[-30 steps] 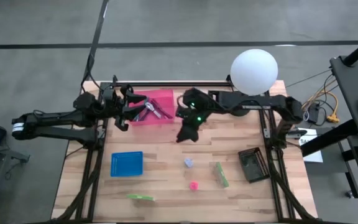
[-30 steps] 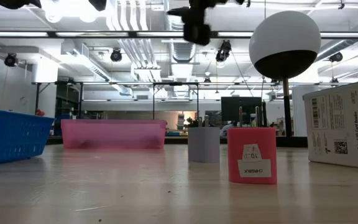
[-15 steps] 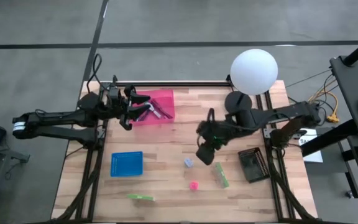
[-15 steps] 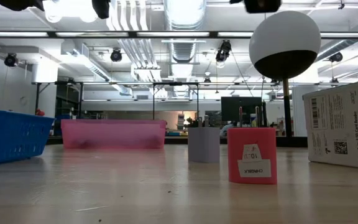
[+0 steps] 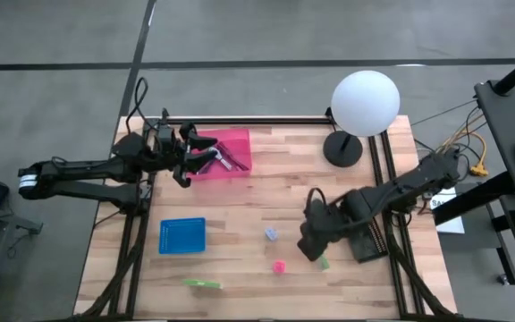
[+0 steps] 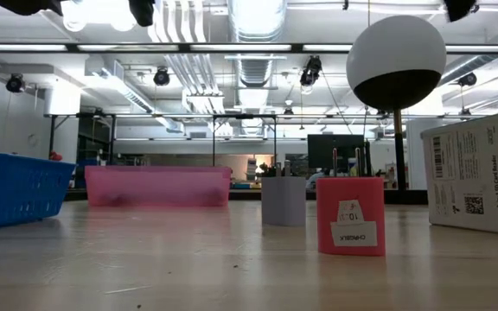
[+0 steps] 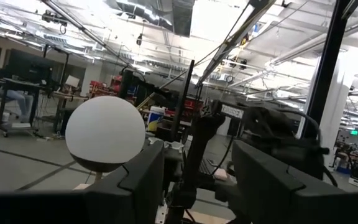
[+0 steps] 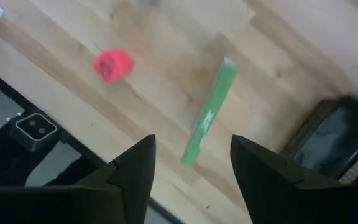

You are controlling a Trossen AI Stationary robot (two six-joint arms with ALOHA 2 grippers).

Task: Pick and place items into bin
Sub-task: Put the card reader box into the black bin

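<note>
Your right gripper [image 8: 191, 180] hangs over the tabletop [image 5: 240, 210] with its fingers [image 8: 132, 171] spread apart, grasping nothing. A slim box stands on its side on the wood below, lined up with the gap between the fingers; its top edge is bright green. A small pink block [image 8: 112, 65] sits off to one side of it, apart. A dark case [image 5: 365, 237] lies just beside the box. Farther off, your left gripper [image 5: 184, 159] hovers at the pink bin [image 5: 235, 139], its fingers apart and empty.
</note>
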